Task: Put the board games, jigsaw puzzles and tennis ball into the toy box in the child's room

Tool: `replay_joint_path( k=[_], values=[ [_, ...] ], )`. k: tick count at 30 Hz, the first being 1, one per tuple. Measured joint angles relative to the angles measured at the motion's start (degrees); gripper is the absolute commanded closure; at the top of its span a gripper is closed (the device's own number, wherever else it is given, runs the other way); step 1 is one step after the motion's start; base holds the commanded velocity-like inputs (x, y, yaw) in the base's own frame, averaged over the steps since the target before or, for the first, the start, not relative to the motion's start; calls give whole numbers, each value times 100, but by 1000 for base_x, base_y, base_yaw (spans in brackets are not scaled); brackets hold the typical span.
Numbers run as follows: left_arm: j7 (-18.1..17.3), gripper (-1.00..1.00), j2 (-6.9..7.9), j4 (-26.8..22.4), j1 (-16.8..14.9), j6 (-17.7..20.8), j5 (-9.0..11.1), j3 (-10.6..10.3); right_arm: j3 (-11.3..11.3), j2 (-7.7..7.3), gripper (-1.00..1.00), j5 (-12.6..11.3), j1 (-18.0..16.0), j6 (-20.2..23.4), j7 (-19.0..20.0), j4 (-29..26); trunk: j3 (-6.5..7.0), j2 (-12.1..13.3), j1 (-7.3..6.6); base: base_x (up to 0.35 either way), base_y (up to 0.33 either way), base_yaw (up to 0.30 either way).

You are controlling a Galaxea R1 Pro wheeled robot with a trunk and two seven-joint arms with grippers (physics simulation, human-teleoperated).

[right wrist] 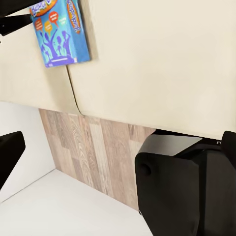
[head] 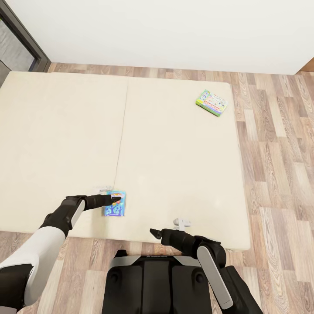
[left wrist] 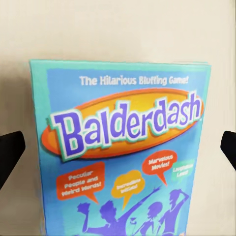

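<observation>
Two board games lie on the bed. The blue board game, a Balderdash box, rests flat near the mattress's front edge. My left gripper hovers open just over it, one fingertip showing on either side of the box in the left wrist view. The pastel board game with a green edge sits at the far right corner of the mattress. My right gripper hangs open above the bed's front edge, holding nothing. Its wrist view catches the blue board game and the mattress edge.
Wood-plank floor runs along the bed's right side and in front of it. A white wall stands behind the bed, with a dark-framed window at the far left. My dark base sits against the bed's front.
</observation>
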Motion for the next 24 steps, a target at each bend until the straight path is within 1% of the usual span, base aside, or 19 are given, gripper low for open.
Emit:
replay_joint_path(
  k=[8,15,24],
  values=[
    [8,-100,-71,0,0,13,-16,-11,-5,0,-100,-6,0,-3,56,-3,0,0,0,0,0,0],
    [12,-100,-70,0,0,18,-46,-32,-19,0,-100,-15,0,-15,299,-2,0,0,0,0,0,0],
    [6,-100,-65,1,3,13,-57,-54,-28,0,-100,-12,0,-17,358,-1,0,0,0,0,0,0]
  ],
)
